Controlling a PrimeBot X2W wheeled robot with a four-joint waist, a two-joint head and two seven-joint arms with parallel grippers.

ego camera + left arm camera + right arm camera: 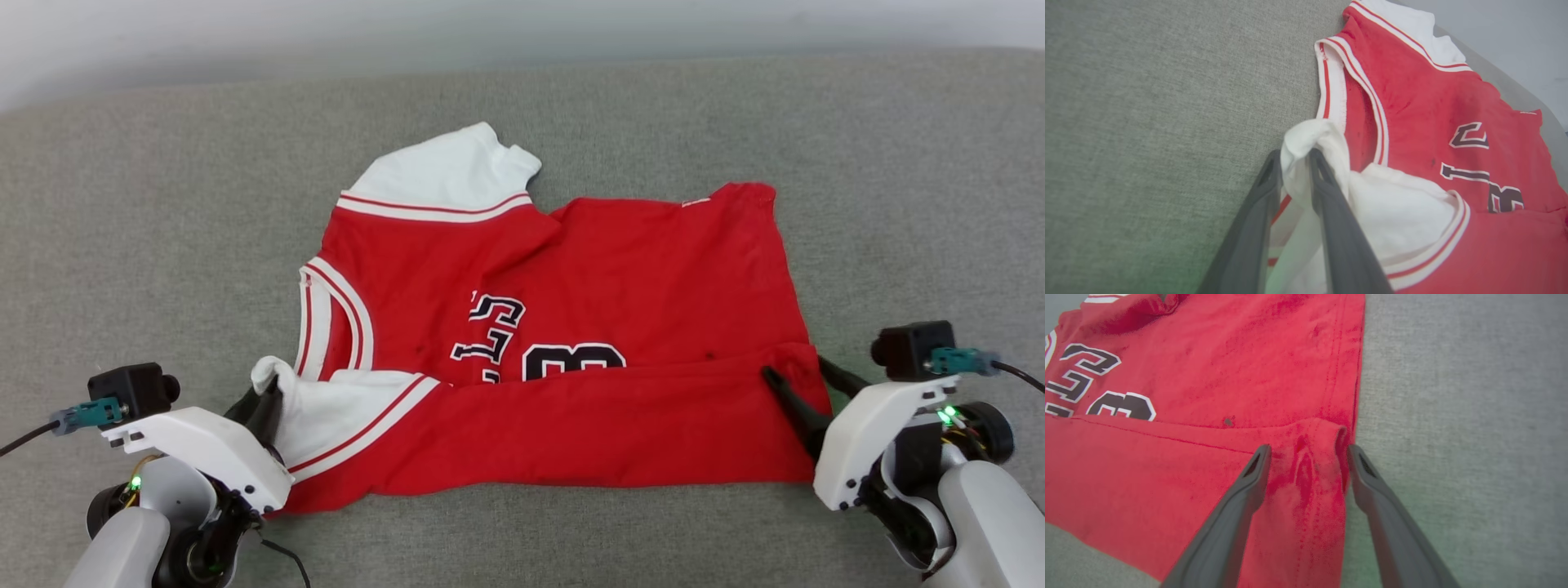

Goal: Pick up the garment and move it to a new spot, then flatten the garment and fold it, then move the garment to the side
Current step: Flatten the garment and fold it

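Observation:
The garment [612, 286] lies spread on the grey cloth surface [147, 212], red with black lettering, its near edge folded over onto the chest. My left gripper [269, 394] is at its near-left white sleeve [1404, 204]. In the left wrist view the left gripper [1294, 157] has its jaws parted only a little, with a bunch of white sleeve cloth standing between them. My right gripper [796, 367] is at the near-right corner. In the right wrist view the right gripper [1308, 451] stands open, straddling a raised ridge of red hem [1310, 473] without pinching it.
The grey cloth surface [1453, 416] stretches wide on both sides of the garment and in front of it. A pale wall [522, 24] runs along the far edge. Cables trail from both wrists at the lower corners.

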